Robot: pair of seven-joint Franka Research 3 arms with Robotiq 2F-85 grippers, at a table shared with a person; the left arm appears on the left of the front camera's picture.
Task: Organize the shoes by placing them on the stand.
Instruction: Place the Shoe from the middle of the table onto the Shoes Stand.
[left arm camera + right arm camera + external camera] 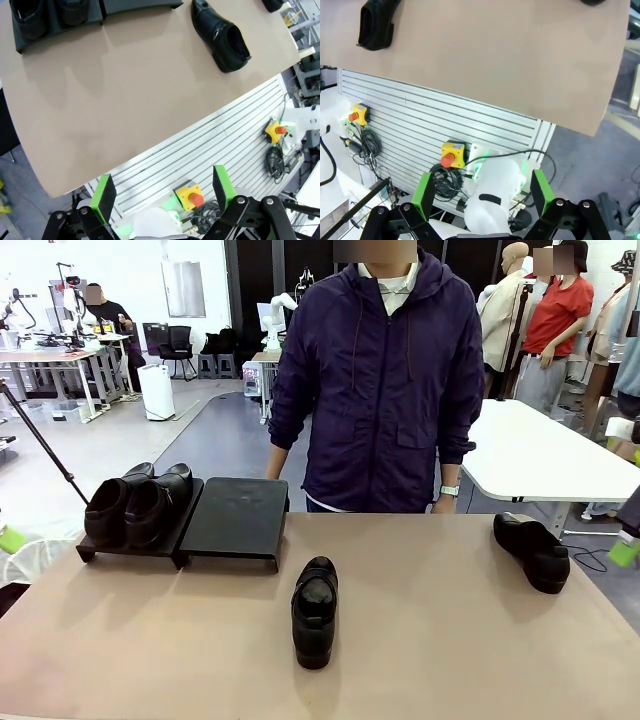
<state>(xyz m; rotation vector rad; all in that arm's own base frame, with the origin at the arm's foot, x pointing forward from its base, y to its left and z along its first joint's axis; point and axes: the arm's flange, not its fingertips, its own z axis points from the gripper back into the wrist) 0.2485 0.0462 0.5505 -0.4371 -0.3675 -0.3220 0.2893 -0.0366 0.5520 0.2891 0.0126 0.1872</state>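
Left claw (163,189) and right claw (482,192) both gaped empty, short of the counter (450,650); two shoes were not yet racked.
Nearest you, the middle shoe (314,610) lay on the counter, its toe away from you as far as I could judge, and a second shoe (533,550) sat farther off by the right edge. Beyond them, the stand (235,525) carried a pair (135,505) on its left platform, its right platform was bare, and a person (385,380) stood at the far side. You would have done well to take the middle shoe first: come down over it, close across its sides near the opening, lift it clear, turn it to match the pair, and set it flat on the bare platform, leaving room for the last.
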